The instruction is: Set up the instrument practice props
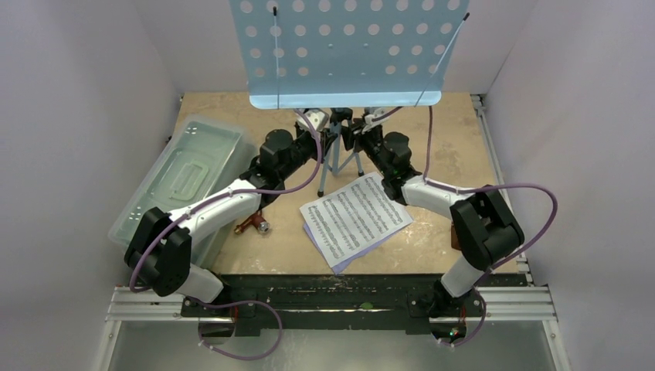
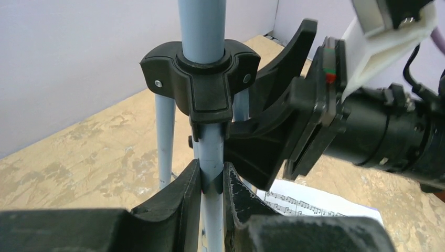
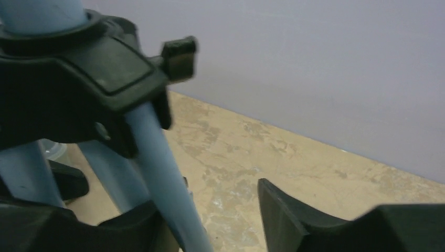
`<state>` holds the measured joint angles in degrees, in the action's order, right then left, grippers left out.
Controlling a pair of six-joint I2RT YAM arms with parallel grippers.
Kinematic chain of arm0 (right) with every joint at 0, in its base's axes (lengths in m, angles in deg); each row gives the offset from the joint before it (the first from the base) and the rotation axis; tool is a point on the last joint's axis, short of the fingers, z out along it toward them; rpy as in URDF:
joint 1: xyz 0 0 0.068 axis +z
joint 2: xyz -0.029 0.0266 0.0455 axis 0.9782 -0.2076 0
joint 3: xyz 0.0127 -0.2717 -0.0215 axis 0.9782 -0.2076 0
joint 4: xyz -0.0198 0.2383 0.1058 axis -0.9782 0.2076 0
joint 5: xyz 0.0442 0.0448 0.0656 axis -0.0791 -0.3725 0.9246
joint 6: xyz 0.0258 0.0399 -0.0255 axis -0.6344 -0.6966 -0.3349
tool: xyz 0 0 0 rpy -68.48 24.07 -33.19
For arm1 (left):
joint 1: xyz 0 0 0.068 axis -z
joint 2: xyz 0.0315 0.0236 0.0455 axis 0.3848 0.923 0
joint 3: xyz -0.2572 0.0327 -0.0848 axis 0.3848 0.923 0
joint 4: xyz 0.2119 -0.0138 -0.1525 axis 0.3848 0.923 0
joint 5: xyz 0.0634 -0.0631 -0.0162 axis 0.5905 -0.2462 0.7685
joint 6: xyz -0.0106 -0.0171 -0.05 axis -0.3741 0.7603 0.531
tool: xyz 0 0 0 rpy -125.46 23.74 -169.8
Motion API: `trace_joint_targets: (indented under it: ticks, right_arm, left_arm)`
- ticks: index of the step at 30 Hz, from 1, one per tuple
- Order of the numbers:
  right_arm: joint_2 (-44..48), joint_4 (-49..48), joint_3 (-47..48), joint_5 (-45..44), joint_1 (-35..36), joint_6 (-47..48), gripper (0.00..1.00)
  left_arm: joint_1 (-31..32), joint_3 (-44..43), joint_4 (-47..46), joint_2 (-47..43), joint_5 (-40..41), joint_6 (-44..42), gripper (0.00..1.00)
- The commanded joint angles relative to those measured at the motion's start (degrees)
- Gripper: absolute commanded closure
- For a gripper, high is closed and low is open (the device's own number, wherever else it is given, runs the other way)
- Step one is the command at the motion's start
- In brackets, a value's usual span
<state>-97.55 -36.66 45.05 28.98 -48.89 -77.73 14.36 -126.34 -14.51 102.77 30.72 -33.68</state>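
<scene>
Left pincer (image 2: 212, 176) is clamped on the pole of the light-blue tripod music stand with perforated desk (image 1: 344, 46) — stood upright on the wooden table (image 1: 224, 108) — while the right pincer (image 3: 207, 207) is spread open beside it, so positioning is judged underway and a steady release is called for.

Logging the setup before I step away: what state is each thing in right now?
music stand: upright, legs spread
sheet-music pages: lying flat, not on the stand
clear box: lid on
left gripper: shut on the music stand
right gripper: open
</scene>
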Motion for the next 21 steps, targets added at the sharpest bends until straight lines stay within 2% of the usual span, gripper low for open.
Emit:
trace_joint_targets:
  ticks: [1,2,4,8,14,18,21]
  right_arm:
    - [-1.7,-6.5,3.3,-4.8,1.9,9.6,0.59]
    - [-1.7,-7.2,3.3,-5.0,2.0,9.8,0.73]
    - [-0.9,-7.8,2.4,-3.5,2.3,9.7,1.0]
    - [0.0,-16.1,-2.4,-4.3,3.9,10.3,1.0]
    - [-0.9,-20.4,-4.0,-10.4,6.5,12.6,1.0]
    - [-1.6,-20.4,-3.3,-10.6,6.6,12.8,1.0]
    - [-1.8,-20.1,-2.6,-12.5,7.2,13.6,1.0]
  left_arm:
    - [-0.4,0.0,12.9,-0.1,-1.0,-2.5,1.0]
    - [-0.4,0.0,13.1,0.0,-0.1,-2.2,1.0]
    - [-0.4,0.0,13.2,0.1,2.6,-1.0,0.92]
    - [-0.4,1.2,11.3,0.9,5.9,2.5,0.69]
    - [0.1,1.4,9.9,3.6,7.1,6.2,0.52]
    - [0.0,-0.7,9.0,6.0,8.2,7.8,0.5]
    - [0.1,-2.5,9.6,7.8,12.3,8.6,0.57]
